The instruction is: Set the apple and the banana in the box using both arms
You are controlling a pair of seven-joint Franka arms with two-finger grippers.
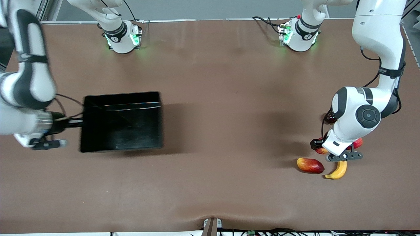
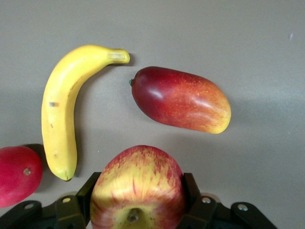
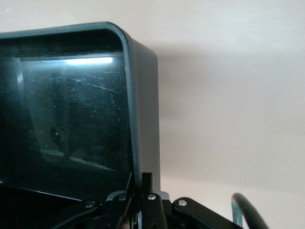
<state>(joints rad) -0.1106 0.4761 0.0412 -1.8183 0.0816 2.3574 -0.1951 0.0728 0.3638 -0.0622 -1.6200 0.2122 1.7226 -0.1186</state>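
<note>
banana (image 1: pixel 338 170) lies beside mango (image 1: pixel 310 165), box (image 1: pixel 121 122) well apart.

Left tool (image 2: pixel 138 212) was closed around the apple (image 2: pixel 138 188), wrist bent low. Right tool (image 3: pixel 143 198) was clamped on the box (image 3: pixel 143 109) wall, forearm near level.

Apple (image 2: pixel 138 188) between left gripper (image 2: pixel 138 210) fingers

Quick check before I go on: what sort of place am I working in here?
Most likely a robot lab bench: two arms bolted to a brown-covered table, cables along its edge, and only a black box and some fruit set out.
</note>
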